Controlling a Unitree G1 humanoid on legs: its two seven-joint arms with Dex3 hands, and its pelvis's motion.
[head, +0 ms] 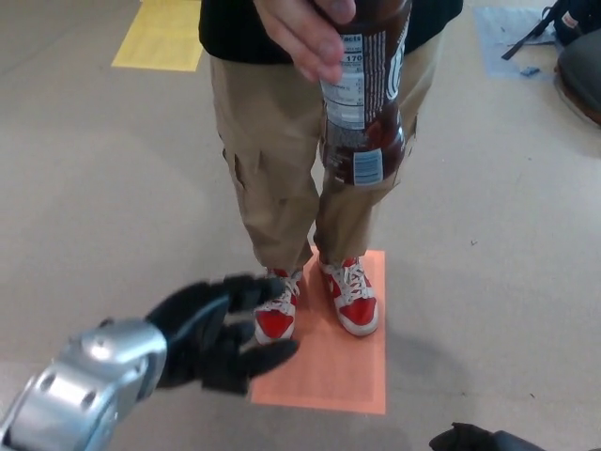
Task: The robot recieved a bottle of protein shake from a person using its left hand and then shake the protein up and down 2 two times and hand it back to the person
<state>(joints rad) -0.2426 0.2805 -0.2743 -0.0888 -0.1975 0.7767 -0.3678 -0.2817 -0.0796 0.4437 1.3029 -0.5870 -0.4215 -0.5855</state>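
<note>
Yellow floor mark (167,35) far at upper left; orange mat (329,362) under red shoes (317,305) in the middle. Left hand (214,334) low at lower left, fingers spread, holding nothing. Bottle (362,103) high above, well apart, gripped by person's hand (305,33). Right hand (484,439) barely visible at bottom edge, fingers impossible to tell.

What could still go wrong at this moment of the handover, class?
The bottle hangs in the person's hand, gripped only near its top, so it might slip. The left hand sits low and open, in front of the person; an arm swing could brush their legs.
</note>
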